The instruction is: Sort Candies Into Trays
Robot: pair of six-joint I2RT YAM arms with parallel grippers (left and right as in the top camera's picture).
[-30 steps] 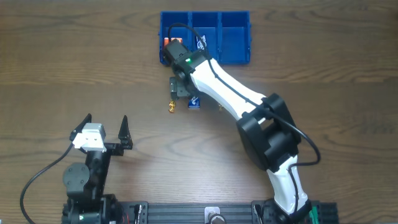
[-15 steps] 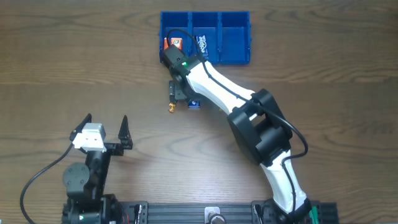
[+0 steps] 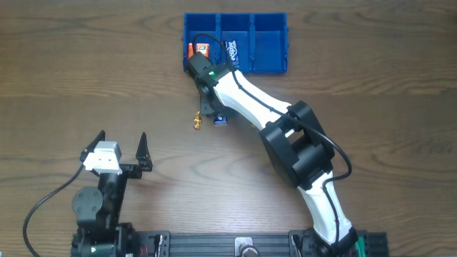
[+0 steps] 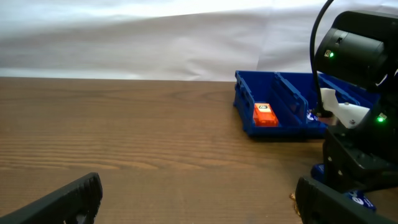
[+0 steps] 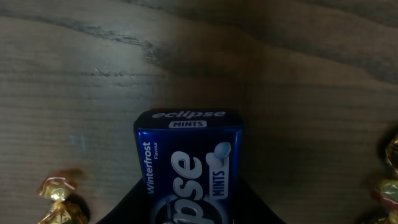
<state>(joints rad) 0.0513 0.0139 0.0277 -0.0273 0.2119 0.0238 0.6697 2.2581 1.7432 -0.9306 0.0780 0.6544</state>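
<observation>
A blue three-compartment tray [image 3: 275,66] stands at the table's far side, also visible as the tray [image 4: 245,115] in the left wrist view. Its left compartment holds an orange candy [image 3: 202,48] [image 4: 265,114]; the middle one holds a blue packet [image 3: 232,49]. My right gripper [image 3: 212,113] [image 5: 189,213] is down on the table just in front of the tray, shut on a blue mint box [image 5: 189,162] [image 3: 221,119]. A gold wrapped candy [image 3: 198,122] [image 5: 59,202] lies beside the box. My left gripper [image 3: 121,146] [image 4: 199,202] rests near its base, open and holding nothing.
Another gold candy [image 5: 388,171] lies on the box's other side. The right arm [image 3: 300,143] stretches diagonally across the middle of the wooden table. Bare wood lies to the left and right of the tray.
The right gripper shifted slightly left, then dropped lower onto the blue mint box. The left arm has stayed still.
</observation>
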